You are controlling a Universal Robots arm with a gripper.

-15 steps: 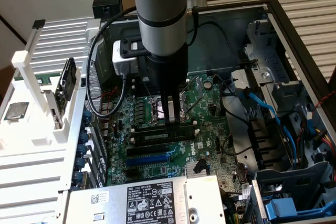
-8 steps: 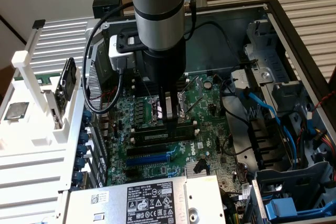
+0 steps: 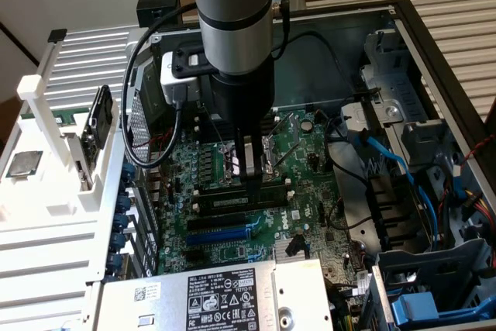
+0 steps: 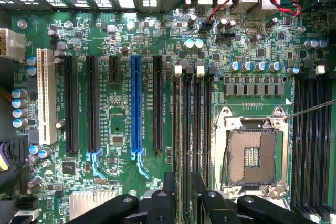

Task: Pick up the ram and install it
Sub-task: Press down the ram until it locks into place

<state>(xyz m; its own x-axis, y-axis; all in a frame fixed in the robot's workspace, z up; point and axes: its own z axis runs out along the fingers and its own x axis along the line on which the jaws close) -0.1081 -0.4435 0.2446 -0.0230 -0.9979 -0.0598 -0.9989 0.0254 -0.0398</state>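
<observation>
Exterior view, centre: your black two-finger gripper (image 3: 249, 185) stands partly open, holding nothing, straddling the long dark-green ram stick (image 3: 232, 201) on the green motherboard (image 3: 310, 162).

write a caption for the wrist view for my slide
Open tool hovering over the black memory slots beside the empty processor socket on a green motherboard.

The arm (image 3: 232, 21) is cut off by the exterior view's top edge and covers much of the processor socket (image 3: 273, 154). In the wrist view the fingers (image 4: 169, 190) run off the picture's edge. Print on the label (image 3: 219, 298) is too small to read.
</observation>
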